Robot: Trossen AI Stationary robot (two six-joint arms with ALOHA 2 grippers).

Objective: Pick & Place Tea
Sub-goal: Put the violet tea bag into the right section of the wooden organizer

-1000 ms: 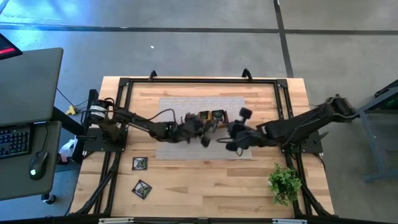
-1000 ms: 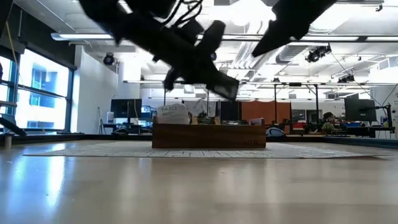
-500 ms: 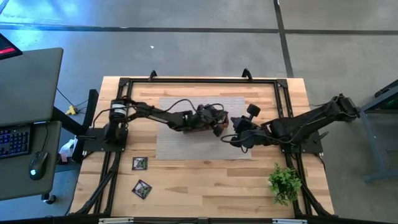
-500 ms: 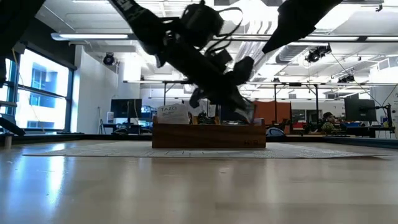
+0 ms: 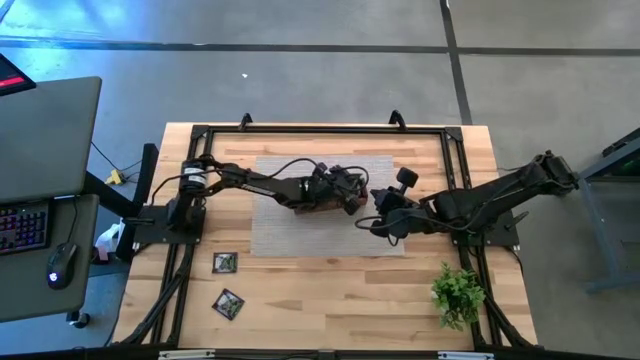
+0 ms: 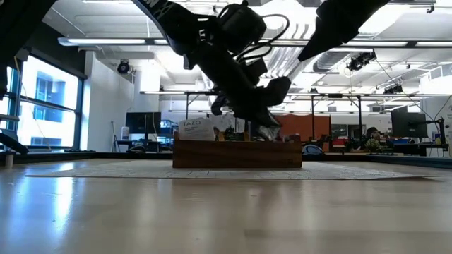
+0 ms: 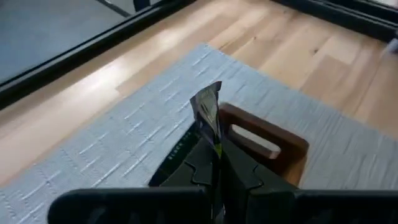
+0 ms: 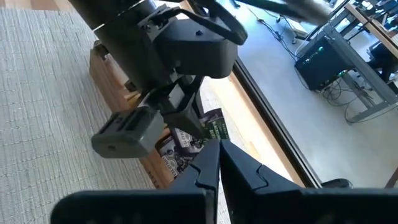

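Since a second ago the left gripper [image 5: 352, 199] has swung to the tray [image 5: 312, 207] mid-worktop, jaws clamped on a sachet [image 7: 208, 111]. Beside it, the right gripper [image 5: 364, 222] hangs higher, jaws together.

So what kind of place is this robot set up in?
Most likely an open-plan lab or office workspace: the low view shows rows of monitors on desks and exposed ceiling ducts, and a keyboard sits on a side desk next to the robot's wooden table.
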